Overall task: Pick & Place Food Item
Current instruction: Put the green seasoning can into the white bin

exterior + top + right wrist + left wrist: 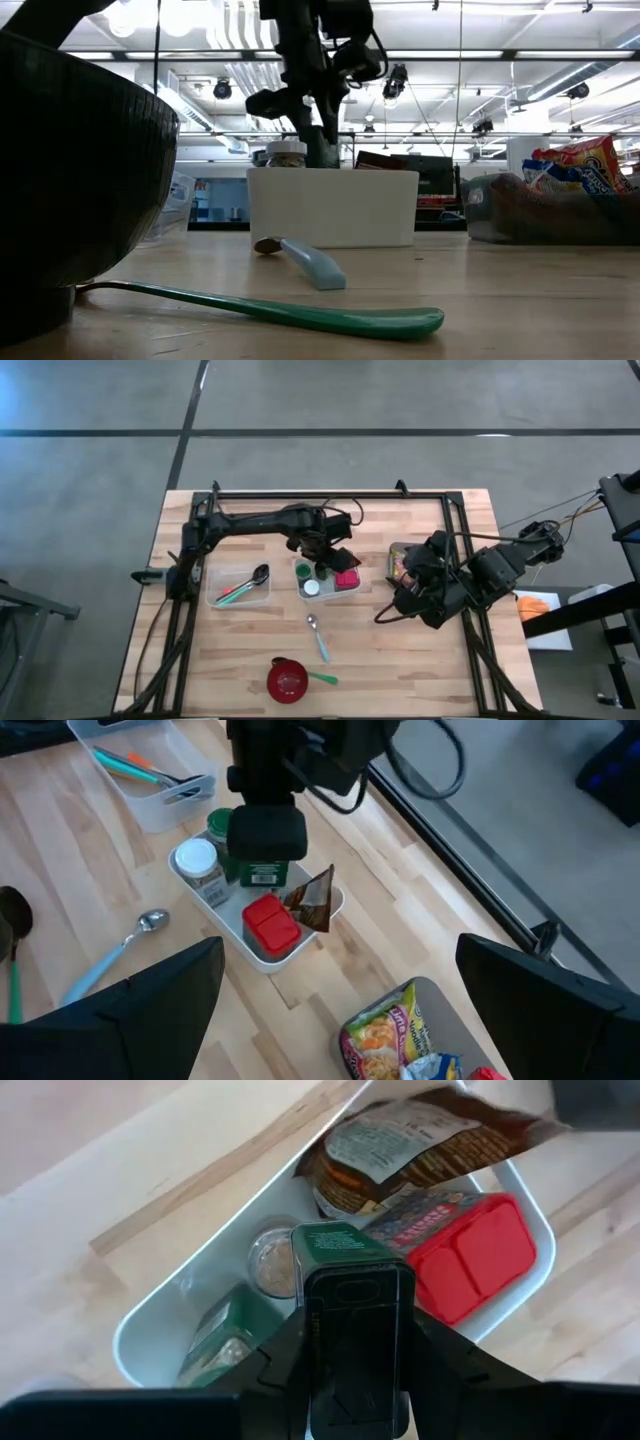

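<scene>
**A:** Where's it at? Left gripper is pinching a green tin, I think, just above the white bin.

**B:** Yep, picked but not placed. Right gripper waits spread wide, near the snack tub.

bins: 3 | spoons: 4 | bowl: 1

Left end effector over white bin
</scene>
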### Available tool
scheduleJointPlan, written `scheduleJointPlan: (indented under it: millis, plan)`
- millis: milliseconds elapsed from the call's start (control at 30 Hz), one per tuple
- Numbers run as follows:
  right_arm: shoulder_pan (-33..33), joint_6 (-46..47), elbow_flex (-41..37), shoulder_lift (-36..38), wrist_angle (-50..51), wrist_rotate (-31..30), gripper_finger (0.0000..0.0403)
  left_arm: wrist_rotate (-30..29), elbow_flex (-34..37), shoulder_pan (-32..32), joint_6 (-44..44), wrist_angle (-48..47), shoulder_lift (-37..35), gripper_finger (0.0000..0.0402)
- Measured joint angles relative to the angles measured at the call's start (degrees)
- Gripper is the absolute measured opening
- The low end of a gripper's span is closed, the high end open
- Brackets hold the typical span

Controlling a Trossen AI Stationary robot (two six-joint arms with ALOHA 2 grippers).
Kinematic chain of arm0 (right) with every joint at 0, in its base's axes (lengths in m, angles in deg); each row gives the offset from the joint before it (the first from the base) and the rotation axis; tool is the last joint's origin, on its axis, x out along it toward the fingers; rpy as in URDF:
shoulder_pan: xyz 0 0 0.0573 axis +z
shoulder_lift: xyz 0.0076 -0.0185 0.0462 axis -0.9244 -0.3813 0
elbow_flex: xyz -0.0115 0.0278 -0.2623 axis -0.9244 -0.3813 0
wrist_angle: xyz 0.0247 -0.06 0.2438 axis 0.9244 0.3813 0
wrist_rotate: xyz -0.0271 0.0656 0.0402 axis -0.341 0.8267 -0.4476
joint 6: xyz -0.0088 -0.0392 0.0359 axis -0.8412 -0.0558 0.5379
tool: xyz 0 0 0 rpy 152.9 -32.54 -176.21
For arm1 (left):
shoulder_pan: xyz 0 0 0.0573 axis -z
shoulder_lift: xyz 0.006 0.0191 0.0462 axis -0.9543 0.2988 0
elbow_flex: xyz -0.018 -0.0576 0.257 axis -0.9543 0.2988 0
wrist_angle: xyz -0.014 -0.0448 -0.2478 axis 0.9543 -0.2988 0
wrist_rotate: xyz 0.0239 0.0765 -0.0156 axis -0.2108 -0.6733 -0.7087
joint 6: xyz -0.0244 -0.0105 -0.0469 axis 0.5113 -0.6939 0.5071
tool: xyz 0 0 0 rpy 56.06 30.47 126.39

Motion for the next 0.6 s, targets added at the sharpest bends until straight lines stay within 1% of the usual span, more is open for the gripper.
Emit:
scheduleJointPlan:
  millis: [200, 600]
  plan:
    - [0.0, 0.0, -0.1, 0.0, 0.0, 0.0, 0.0394, 0.4, 1.2, 1.6, 0.7, 1.2, -0.2, 0.0113]
    - [0.0, 1.1, -2.0, 0.0, 0.0, 0.6, 0.0394, 0.7, 1.2, 1.6, -1.1, 2.1, -0.7, 0.0113]
